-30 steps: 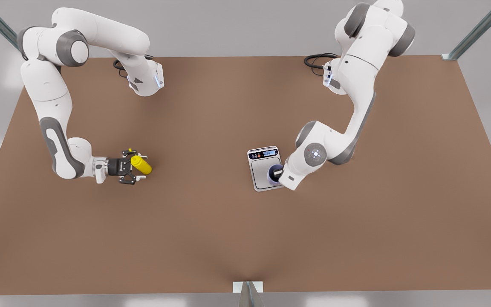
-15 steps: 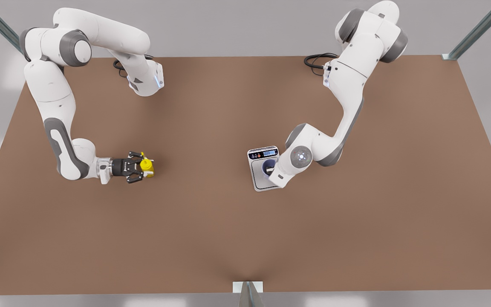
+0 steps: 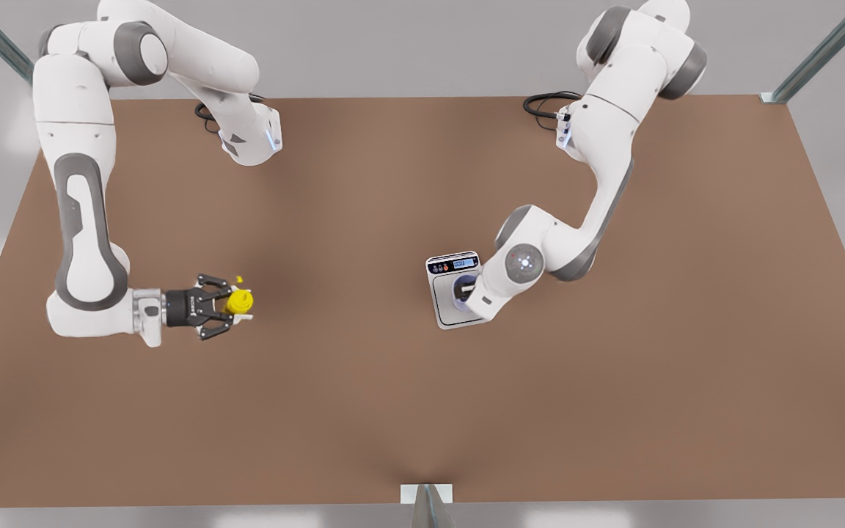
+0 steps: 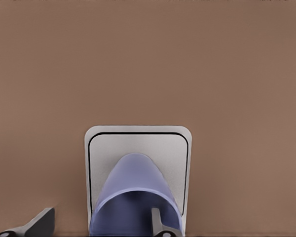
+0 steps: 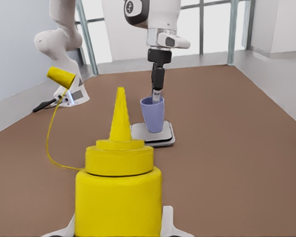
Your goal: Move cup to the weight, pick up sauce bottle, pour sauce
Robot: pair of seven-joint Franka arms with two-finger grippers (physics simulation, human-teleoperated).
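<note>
The lavender-blue cup [image 4: 133,192] stands upright on the weight's silver plate [image 4: 103,148], also seen far off as cup [image 5: 153,113] on weight [image 5: 155,136]. My left gripper [image 4: 98,224] hangs over it, open, one finger [image 4: 158,222] inside the cup and the other well outside its wall. In the front view this cup [image 3: 458,292] and weight [image 3: 446,312] sit right of centre under the arm's wrist. The yellow sauce bottle [image 5: 118,192] stands upright, nozzle up, with my right gripper [image 5: 118,227] shut on its body; in the front view, bottle [image 3: 239,301] is at the left.
The bottle's small yellow cap [image 5: 60,77] dangles on a thin tether beside it. The brown table [image 3: 422,411] stretches between the two arms. The arm bases [image 3: 250,139] stand at the far edge, with metal frame posts [image 3: 818,51] at the corners.
The sauce bottle went from lying tilted to upright in my right gripper, which drew back toward the front view's left. My left gripper carried the cup further onto the plate.
</note>
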